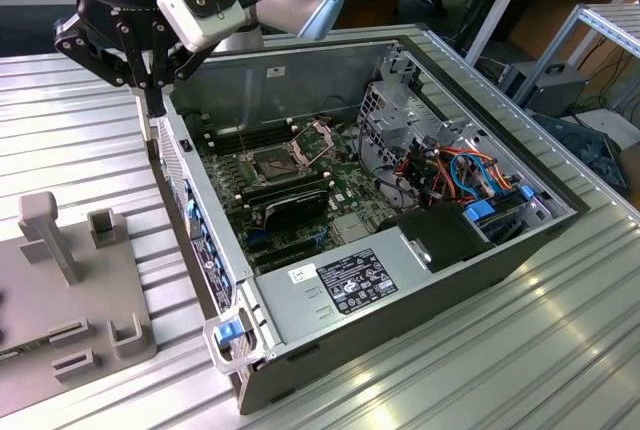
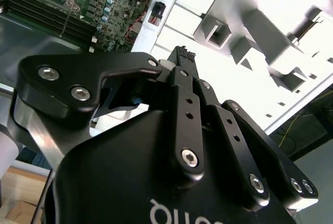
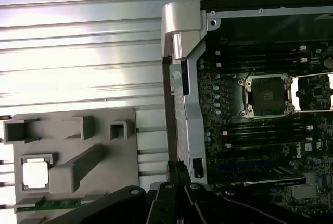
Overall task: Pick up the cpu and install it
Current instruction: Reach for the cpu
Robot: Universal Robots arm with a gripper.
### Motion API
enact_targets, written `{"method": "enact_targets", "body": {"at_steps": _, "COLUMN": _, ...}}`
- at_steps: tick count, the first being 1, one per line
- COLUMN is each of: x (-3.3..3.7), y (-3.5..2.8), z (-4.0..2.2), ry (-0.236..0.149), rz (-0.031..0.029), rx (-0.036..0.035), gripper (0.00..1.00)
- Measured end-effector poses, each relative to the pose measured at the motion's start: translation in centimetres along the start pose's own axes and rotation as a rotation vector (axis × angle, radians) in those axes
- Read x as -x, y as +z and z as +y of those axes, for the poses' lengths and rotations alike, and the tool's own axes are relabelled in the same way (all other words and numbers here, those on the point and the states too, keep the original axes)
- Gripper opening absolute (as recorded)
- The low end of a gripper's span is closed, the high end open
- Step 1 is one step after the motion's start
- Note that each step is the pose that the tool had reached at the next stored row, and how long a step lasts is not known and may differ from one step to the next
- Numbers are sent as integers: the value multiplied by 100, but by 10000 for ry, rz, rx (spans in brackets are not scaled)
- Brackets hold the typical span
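**Exterior view**
- Computer case [image 1: 290, 85]: lid off, lying on a ribbed metal table [image 1: 520, 350].
- CPU socket [image 1: 273, 162]: inside the case on the green motherboard [image 1: 345, 185]. I see its load plate [image 1: 318, 138] swung up and the seat bare.
- Grey fixture tray [image 1: 90, 280]: outside the case, near the wall at the exterior view's left.
- Gripper [image 1: 155, 100]: just outside that same case wall and above its rim, fingers pointing down. I read the jaws as closed together with nothing between them.

**Second wrist view**
- Gripper [image 2: 182, 53]: the tips meet and carry nothing.
- Beyond them, the fixture tray [image 2: 234, 78] on one side of the case wall and the motherboard [image 2: 104, 5] on the other.

**First wrist view**
- Cpu [image 3: 35, 174]: a silver square seated flat in a pocket of the fixture tray [image 3: 78, 130]. It is outside the case and well apart from the gripper [image 3: 177, 168].
- Socket [image 3: 268, 95]: inside the case, open and empty.

**Status, my judgement**
- This is the approach stage: the pick-up has not begun and nothing is installed.
- The next move calls for parted jaws, squared over the cpu's pocket and away from the case wall.
- It also calls for a grip on the chip's edges that keeps it level.
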State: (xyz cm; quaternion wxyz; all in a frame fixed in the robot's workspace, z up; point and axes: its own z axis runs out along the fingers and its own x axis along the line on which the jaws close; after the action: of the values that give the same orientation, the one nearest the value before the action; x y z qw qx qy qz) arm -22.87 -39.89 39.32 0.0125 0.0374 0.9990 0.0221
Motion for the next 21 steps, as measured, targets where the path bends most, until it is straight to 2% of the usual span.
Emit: {"method": "enact_targets", "body": {"at_steps": 21, "x": -242, "y": -6, "z": -18, "ry": 1, "rz": 0, "rx": 0, "gripper": 11}}
